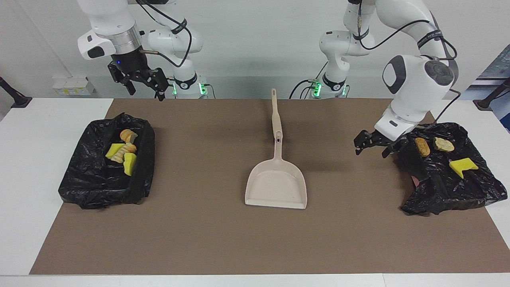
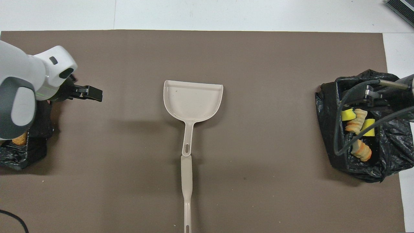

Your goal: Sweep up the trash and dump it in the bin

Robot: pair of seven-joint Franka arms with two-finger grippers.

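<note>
The brown mat [image 1: 223,239] covers most of the white worktop [image 1: 24,191], leaving bare strips at both ends. The dustpan [image 1: 277,187] lies alone mid-mat, mouth away from the robots, handle toward them, with wide open mat all round it.

At the right arm's end a black-lined bin [image 1: 99,187] holds four pieces of trash [image 1: 123,153]: two yellow sponge chunks and two golden-brown ridged bread pieces, bunched together. At the left arm's end a crumpled black bag [image 1: 446,191] carries three more scraps [image 1: 462,165] on top, spread apart: a brown bread piece, a paler one and a yellow sponge chunk.

The left pincer [image 1: 372,146] hangs open and empty over the mat, just beside the bag's edge. The right pincer [image 1: 145,83] waits open and empty, raised high, close to the bin.
</note>
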